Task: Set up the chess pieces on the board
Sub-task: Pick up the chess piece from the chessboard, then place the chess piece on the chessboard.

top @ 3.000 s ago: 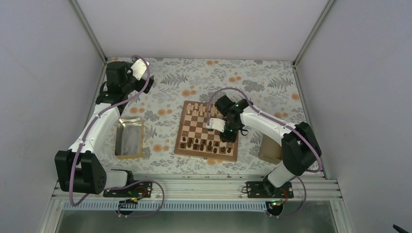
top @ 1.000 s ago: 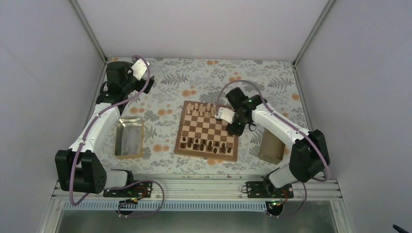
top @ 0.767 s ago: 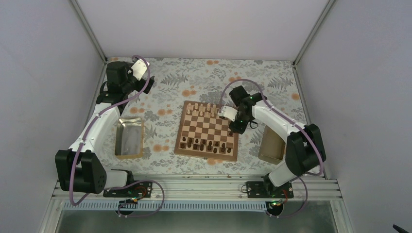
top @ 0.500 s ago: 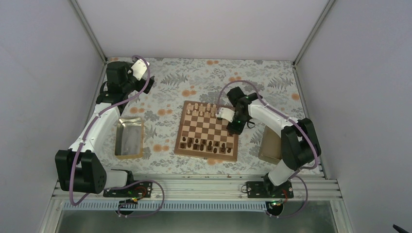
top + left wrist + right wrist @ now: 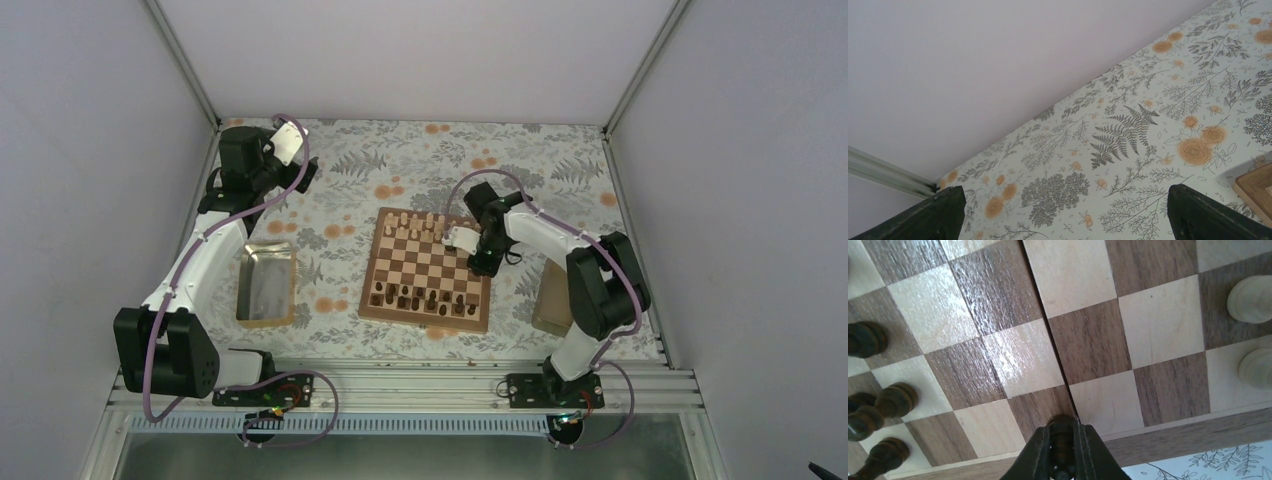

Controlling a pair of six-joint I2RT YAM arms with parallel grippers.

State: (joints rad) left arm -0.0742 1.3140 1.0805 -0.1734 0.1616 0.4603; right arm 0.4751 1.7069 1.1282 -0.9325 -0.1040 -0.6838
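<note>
The board [image 5: 425, 270] lies mid-table on the floral cloth. Dark chess pieces [image 5: 420, 298] stand along its near rows and pale ones [image 5: 415, 222] along the far row. My right gripper [image 5: 481, 262] is low over the board's right edge. In the right wrist view it [image 5: 1063, 432] is shut on a dark piece [image 5: 1062, 421], above a dark edge square beside the board's centre seam. Other dark pieces [image 5: 883, 405] show at the left and pale ones [image 5: 1250, 300] at the right. My left gripper [image 5: 303, 172] hovers at the far left, open and empty [image 5: 1063, 220].
A metal tray [image 5: 266, 285] sits left of the board. A brown box [image 5: 555, 300] stands to its right, beside the right arm's elbow. The enclosure's walls close in on three sides.
The right gripper moved from the board's near-right part to its right edge, then closed on a dark piece. The right elbow swung inward. The left arm stayed still.
</note>
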